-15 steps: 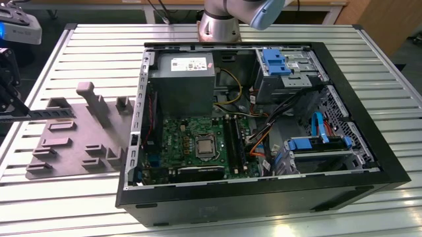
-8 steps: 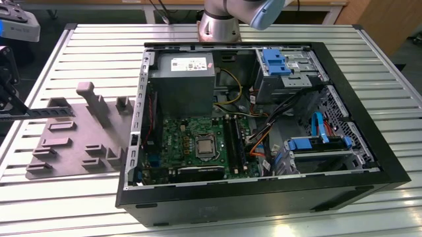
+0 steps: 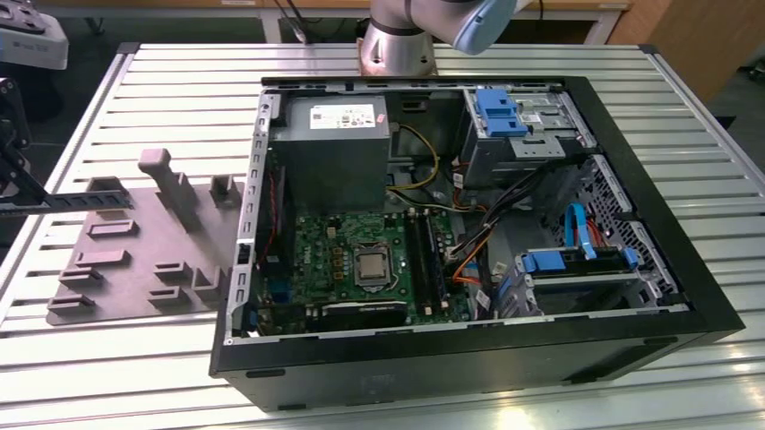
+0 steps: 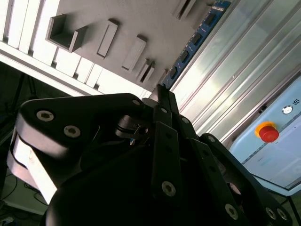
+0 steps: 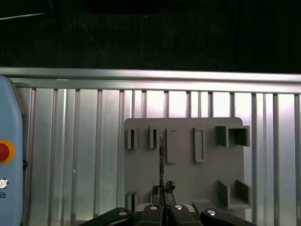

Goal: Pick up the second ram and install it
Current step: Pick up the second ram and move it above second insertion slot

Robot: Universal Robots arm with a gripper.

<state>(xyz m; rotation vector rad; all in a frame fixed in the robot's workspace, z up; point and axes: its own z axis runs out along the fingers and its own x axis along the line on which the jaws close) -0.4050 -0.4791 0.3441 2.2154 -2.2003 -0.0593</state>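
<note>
At the exterior view's far left, my gripper (image 3: 24, 199) is shut on the middle of the second ram (image 3: 78, 199), a long thin dark stick. The stick is held level, well above the grey fixture plate (image 3: 143, 269). The second wrist view shows the ram's blue-green board with black chips (image 4: 193, 42) reaching out from the closed fingertips of the gripper (image 4: 162, 92) over the plate (image 4: 141, 23). Edge-on in the first wrist view, the ram (image 5: 161, 160) rises from the gripper (image 5: 162, 192) above the plate (image 5: 188, 174). The long black motherboard slots (image 3: 425, 255) lie inside the open computer case.
The open black computer case (image 3: 669, 269) fills the middle of the slatted metal table (image 3: 179, 81), with a power supply (image 3: 329, 148), blue drive brackets (image 3: 502, 112) and cables inside. The arm's base (image 3: 400, 45) stands behind it. A pendant with a red button (image 4: 268, 132) lies beside the plate.
</note>
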